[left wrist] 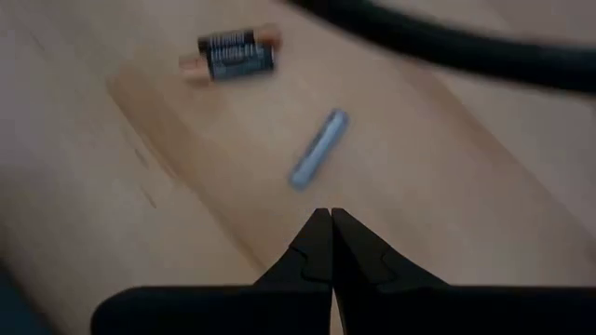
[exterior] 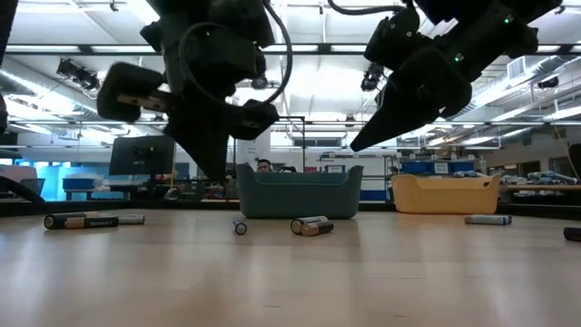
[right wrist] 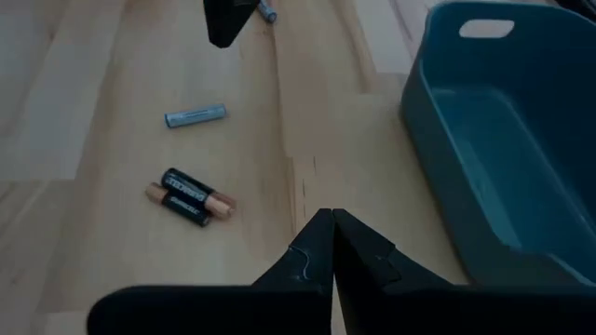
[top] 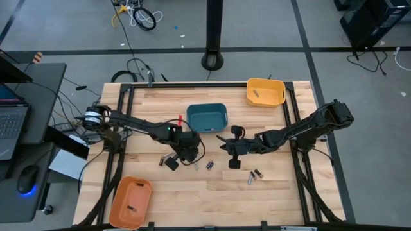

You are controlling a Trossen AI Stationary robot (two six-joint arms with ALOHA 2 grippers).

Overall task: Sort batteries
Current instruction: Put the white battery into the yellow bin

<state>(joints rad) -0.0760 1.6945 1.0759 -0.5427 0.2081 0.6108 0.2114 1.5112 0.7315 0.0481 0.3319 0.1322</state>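
A pale wooden surface [top: 212,192] inside a black frame stands on a grey floor, with a bright workshop room behind it in the low view.

The left claw [left wrist: 330,223] hangs just above the wood near the middle of the surface, its tips pressed together and holding nothing. Just ahead of its tips lies a slim silvery battery [left wrist: 318,149], and a little beyond that a pair of black and copper batteries [left wrist: 229,54] side by side. The right claw [right wrist: 331,221] hovers to the right of the left one, also pinched shut and empty, near the teal bin [right wrist: 503,140].

The batteries lie scattered on the wood: a few to the left of the left claw [top: 166,158], the ones between the two claws [top: 209,165], and three more nearer and to the right [top: 255,175].

The teal bin stands at the far middle of the surface. A yellow bin [top: 265,92] sits at the far right corner with one battery in it [top: 255,93]. An orange bin [top: 131,201] sits at the near left corner, also with a battery inside [top: 133,208].

To the left of the surface is a dark desk [top: 32,102] with a laptop [top: 11,119] and a mouse [top: 27,178].
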